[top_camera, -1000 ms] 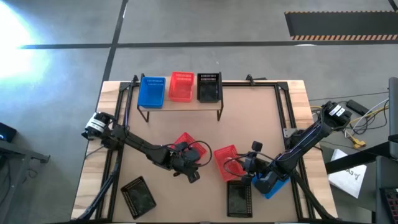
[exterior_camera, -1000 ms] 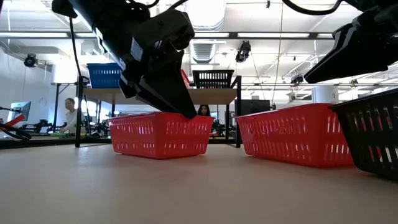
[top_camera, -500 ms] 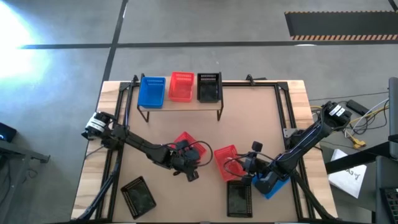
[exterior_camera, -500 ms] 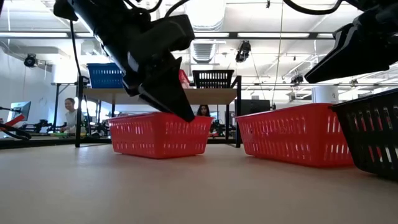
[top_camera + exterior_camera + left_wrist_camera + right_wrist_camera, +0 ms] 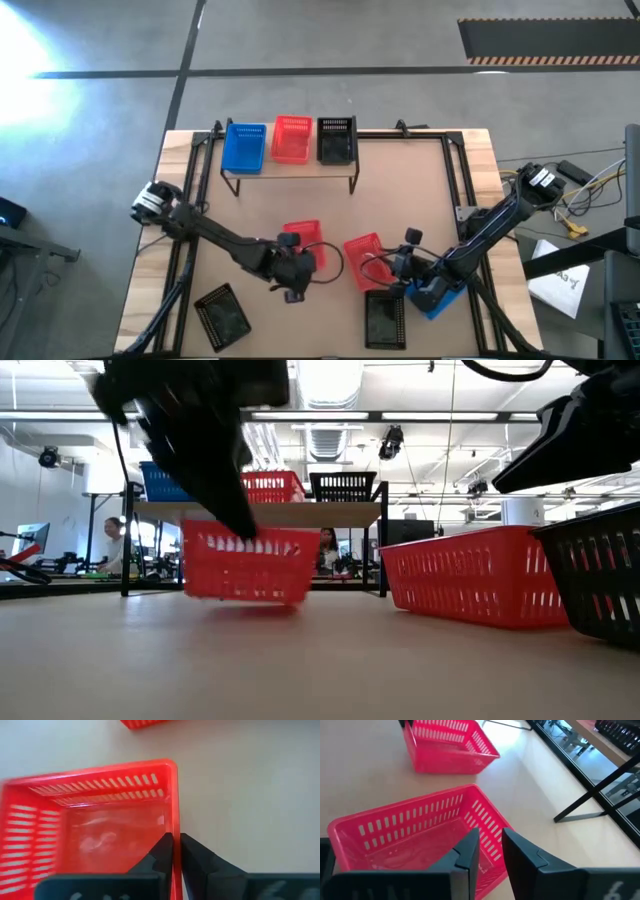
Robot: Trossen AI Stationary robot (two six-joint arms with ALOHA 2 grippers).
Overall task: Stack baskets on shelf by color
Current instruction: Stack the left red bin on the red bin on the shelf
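My left gripper [image 5: 173, 845] pinches the side wall of a red basket [image 5: 303, 243] near the table's middle; in the low view that empty basket [image 5: 246, 560] hangs clear of the tabletop [image 5: 320, 660]; its rim sits between my two fingers, which are pressed together on it. My right gripper [image 5: 489, 851] has its fingers above a second red basket [image 5: 364, 257], also empty and resting on the table. On the shelf [image 5: 290, 168] at the far side stand a blue basket [image 5: 244, 146], a red one [image 5: 292, 139] and a black one [image 5: 335, 139] in a row. Another blue basket [image 5: 437, 297] lies under my right arm; an empty black basket [image 5: 385, 318] sits just beside it, and a third black basket [image 5: 222, 312] lies near the front left corner.
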